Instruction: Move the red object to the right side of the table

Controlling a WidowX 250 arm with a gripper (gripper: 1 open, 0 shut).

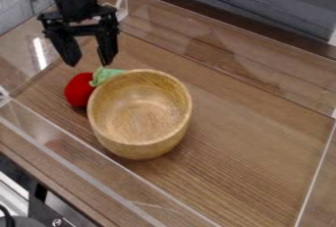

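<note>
We see our gripper (82, 51) hanging near the back left of the table (250, 103), its two dark fingers (62, 52) spread apart and pointing down, with nothing between them. The red object (81, 90) lies just below the fingertips in the picture, toward the near edge, apart from them. We judge that the coming move is a short drop onto it, with a small shift toward the camera.

The red object is a small round bright-red fruit, and its green leafy tip (105, 74) points up and to the right, toward the bowl (140, 113). It rests on the wood at the left side, pressed against or just beside the bowl's left rim; we cannot tell whether they touch. The wide stretch of table to the bowl's right is where it must go.
</note>
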